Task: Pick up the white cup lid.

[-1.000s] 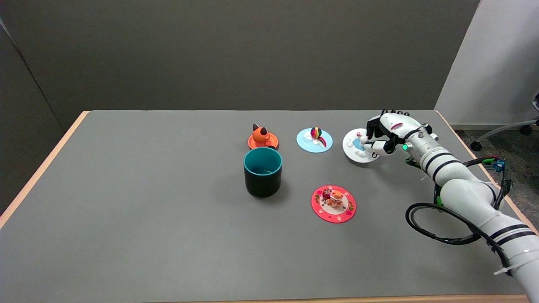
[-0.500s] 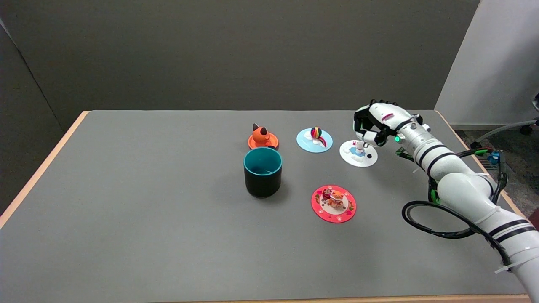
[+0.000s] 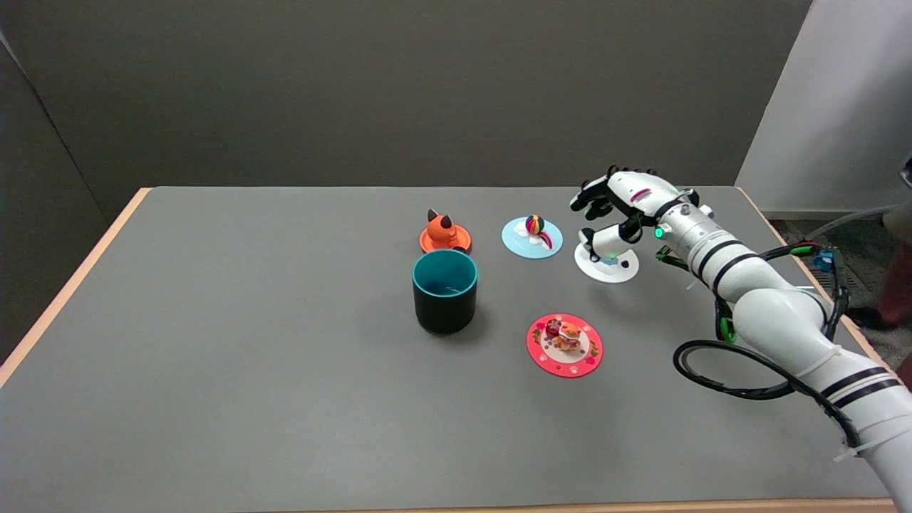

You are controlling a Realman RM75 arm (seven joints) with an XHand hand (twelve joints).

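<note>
Beneath right hand [image 3: 618, 208], white cup lid [image 3: 608, 266] partly hidden; grasp unclear.

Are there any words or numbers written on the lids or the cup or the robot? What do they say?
No words or numbers can be read anywhere.
The white cup lid, blue lid, orange lid and red lid carry little figures and pictures, no letters.
The cup is plain.
The right hand has a small red mark on its back, too small to read.
</note>
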